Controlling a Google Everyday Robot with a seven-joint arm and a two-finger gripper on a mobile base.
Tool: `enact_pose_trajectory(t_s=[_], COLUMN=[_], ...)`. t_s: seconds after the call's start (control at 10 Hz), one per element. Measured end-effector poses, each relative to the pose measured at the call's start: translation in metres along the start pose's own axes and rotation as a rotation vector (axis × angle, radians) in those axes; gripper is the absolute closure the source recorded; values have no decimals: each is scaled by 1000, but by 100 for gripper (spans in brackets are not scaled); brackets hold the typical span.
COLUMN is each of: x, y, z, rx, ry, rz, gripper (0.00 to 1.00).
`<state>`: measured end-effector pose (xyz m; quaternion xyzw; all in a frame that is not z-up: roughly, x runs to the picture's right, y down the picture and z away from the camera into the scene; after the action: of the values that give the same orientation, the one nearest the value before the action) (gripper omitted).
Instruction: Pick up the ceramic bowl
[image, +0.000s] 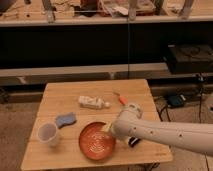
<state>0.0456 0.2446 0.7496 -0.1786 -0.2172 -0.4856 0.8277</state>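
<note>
No legible text or numbers anywhere, markings on the white bottle (93, 103) cannot be read

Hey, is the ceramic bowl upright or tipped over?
Upright: the ceramic bowl shows its ringed inside, flat on the table. The claw is at its rim.
</note>
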Motion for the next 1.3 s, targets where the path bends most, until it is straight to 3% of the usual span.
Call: enact_pose_trajectory(t_s=[1.3], x=[-9], y=[1], z=[3], rx=[8], ry=[3], rz=[-1], gripper=[20])
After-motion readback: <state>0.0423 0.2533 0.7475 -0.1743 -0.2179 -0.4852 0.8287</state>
